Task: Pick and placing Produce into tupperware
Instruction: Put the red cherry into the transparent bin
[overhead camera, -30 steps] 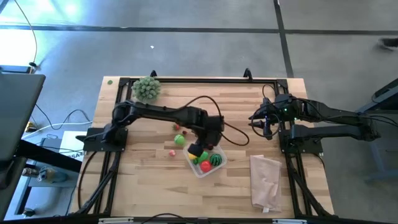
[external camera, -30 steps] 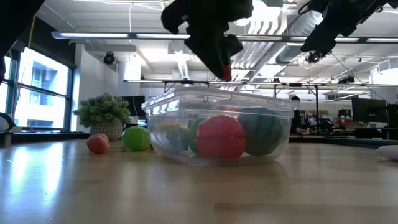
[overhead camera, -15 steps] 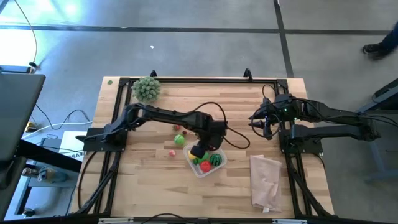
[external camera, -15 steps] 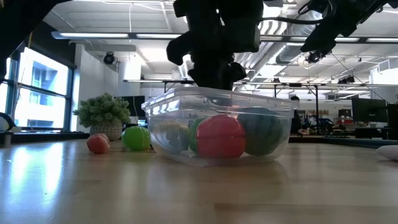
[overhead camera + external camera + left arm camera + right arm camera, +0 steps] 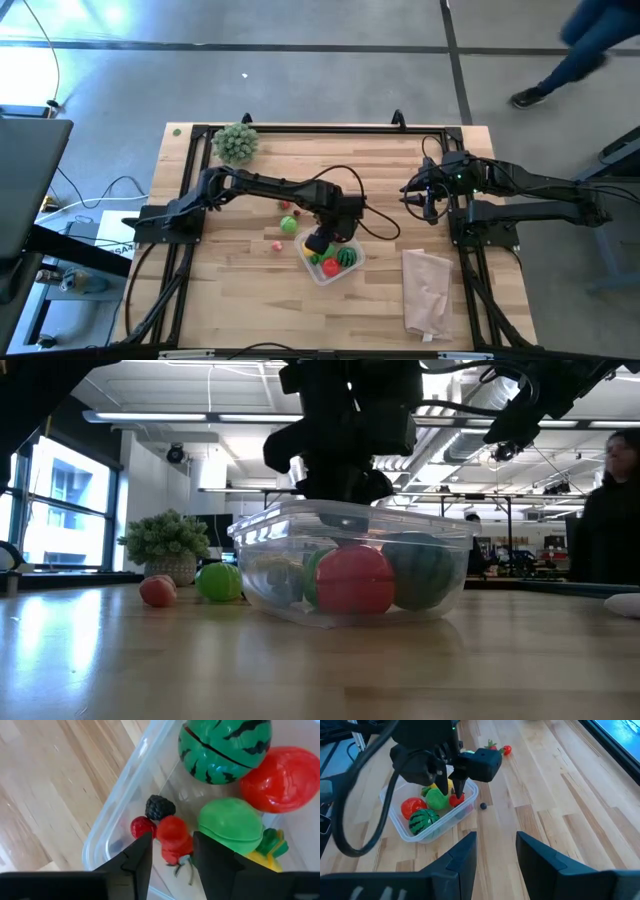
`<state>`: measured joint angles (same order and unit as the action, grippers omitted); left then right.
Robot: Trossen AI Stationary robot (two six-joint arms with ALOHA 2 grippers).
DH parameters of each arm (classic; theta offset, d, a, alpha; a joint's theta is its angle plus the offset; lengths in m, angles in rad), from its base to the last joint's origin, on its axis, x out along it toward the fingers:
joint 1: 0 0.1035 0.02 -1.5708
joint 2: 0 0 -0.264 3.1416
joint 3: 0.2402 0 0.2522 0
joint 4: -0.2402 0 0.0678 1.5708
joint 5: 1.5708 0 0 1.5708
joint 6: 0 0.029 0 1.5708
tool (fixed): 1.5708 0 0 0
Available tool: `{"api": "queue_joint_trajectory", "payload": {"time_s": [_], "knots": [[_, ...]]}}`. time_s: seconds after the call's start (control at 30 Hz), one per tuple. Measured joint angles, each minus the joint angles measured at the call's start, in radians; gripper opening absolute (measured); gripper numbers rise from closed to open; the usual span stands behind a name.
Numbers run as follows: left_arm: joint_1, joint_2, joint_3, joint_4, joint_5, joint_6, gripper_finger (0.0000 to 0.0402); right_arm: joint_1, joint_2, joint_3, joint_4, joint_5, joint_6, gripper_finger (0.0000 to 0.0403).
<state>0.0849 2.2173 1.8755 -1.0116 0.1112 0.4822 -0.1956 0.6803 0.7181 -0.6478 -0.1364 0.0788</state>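
Observation:
The clear tupperware point(image 5: 330, 262) stands mid-table. It holds a striped watermelon ball point(image 5: 225, 745), a red ball point(image 5: 282, 780), a green piece point(image 5: 230, 825), a yellow piece point(image 5: 265, 862), a black berry point(image 5: 160, 807) and a small red berry point(image 5: 142, 826). My left gripper point(image 5: 172, 850) reaches down inside its far-right corner, shut on a small red piece with a green stalk point(image 5: 172, 837). A green ball point(image 5: 289, 224) and two small red pieces point(image 5: 276, 246) point(image 5: 285, 205) lie on the wood left of the tupperware. My right gripper point(image 5: 495, 865) hovers open at the table's right. My left gripper pinches the small red piece by its two sides point(image 5: 189, 840) between its fingertips. The fingers come from above, pointing steeply down into the tupperware. The piece sits low beside the wall; whether its underside rests on the floor I cannot tell.
A grey-green bushy ball point(image 5: 236, 142) stands at the far left corner. A pale pinkish bag point(image 5: 427, 290) lies at the near right. A tiny dark berry point(image 5: 483, 806) lies on the wood beside the tupperware. A person walks on the floor beyond the table point(image 5: 590, 40).
My left gripper has come down with the red piece from above the tupperware's rim into the tupperware, tipping a little steeper. The tupperware and its produce have stayed where they were.

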Motion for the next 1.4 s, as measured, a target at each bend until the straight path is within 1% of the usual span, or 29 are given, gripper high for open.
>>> {"api": "queue_joint_trajectory", "payload": {"time_s": [0.3, 0.47, 0.67, 0.87, 0.97, 1.07, 1.17, 1.23, 1.3, 1.4], "knots": [[0.000, 0.000, 0.000, 0.002, 0.000, -0.019, 0.0158, 0.000, 0.000, 0.000, 0.000, 0.000, 0.000, 0.0129], [0.000, -0.005, 0.019, -0.051, -0.015, -0.061, 0.0155, 0.000, 0.000, 0.000, 0.000, 0.000, 0.000, 0.0129], [0.000, -0.008, 0.094, -0.201, -0.089, -0.122, 0.0145, 0.000, 0.000, 0.000, 0.000, 0.000, 0.000, 0.0129], [0.008, -0.018, 0.126, -0.343, -0.178, -0.168, 0.0135, 0.000, 0.000, 0.000, 0.001, 0.000, 0.000, 0.0129], [0.036, -0.024, 0.125, -0.425, -0.176, -0.199, 0.0129, 0.000, 0.000, 0.000, 0.000, 0.000, 0.000, 0.0129], [0.088, -0.032, 0.125, -0.471, -0.175, -0.225, 0.0123, 0.000, 0.000, 0.000, 0.001, 0.000, 0.000, 0.0129], [0.147, -0.053, 0.098, -0.479, -0.157, -0.230, 0.0117, 0.000, 0.000, 0.000, 0.001, 0.000, 0.000, 0.0129], [0.193, -0.082, 0.051, -0.470, -0.117, -0.226, 0.0115, 0.000, 0.000, 0.000, 0.000, 0.000, 0.000, 0.0129], [0.237, -0.116, -0.013, -0.426, -0.078, -0.209, 0.0115, 0.000, 0.000, 0.000, 0.000, 0.000, 0.000, 0.0129], [0.302, -0.191, -0.143, -0.351, -0.024, -0.192, 0.0115, 0.000, 0.000, 0.000, 0.000, 0.000, 0.000, 0.0129]]}}
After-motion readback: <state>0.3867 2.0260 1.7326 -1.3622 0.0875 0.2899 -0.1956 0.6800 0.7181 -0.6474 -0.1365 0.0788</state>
